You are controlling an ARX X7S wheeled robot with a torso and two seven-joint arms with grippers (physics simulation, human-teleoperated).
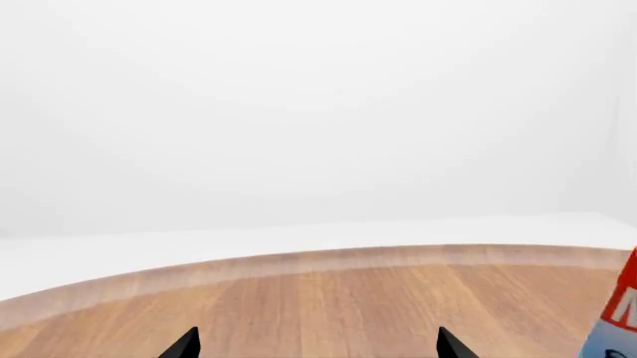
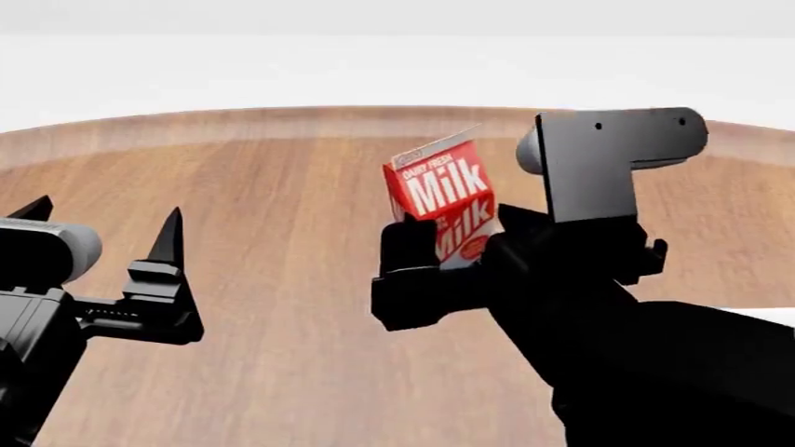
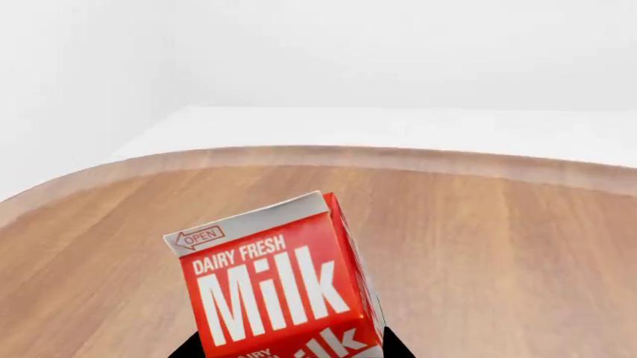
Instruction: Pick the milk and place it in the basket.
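White sim room, round wood tabletop w/ pale rim filling the head view. Right tool is clamped on the milk, black fingers either side of the carton's lower part; carton held clear above the wood, tilted, "Dairy Fresh Milk" face toward the head cam, gable end up in the right wrist view. Left tool hangs spread wide & empty, apart from the carton; only a red-blue sliver of the milk shows at the edge of the left wrist view. Step in hand, by the look of it: pick done, carry under way. The basket's white edge shows at the right of the head view, so next move prob. calls for swinging the carton over & releasing.
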